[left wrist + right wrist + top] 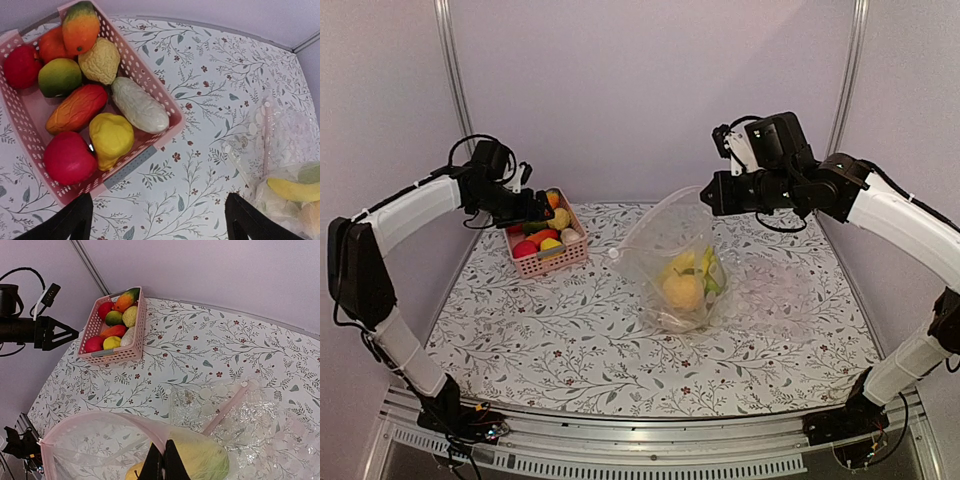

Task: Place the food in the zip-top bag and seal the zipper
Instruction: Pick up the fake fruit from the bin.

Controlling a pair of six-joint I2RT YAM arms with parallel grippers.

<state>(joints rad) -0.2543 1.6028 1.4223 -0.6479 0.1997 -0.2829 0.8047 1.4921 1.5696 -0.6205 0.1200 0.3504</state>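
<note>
Now, left pincer (160, 222) spread, I should move left over the basket before dropping to the food, right pincer (162, 463) seemingly pinching the bag (670, 240).

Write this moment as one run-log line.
left hand: open, near basket | right hand: shut on zip-top bag rim | food: some bagged, most in basket | zipper: open

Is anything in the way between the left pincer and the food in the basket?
Nothing visible does. The left pincer hangs open near the pink basket, whose food lies uncovered on top.
</note>
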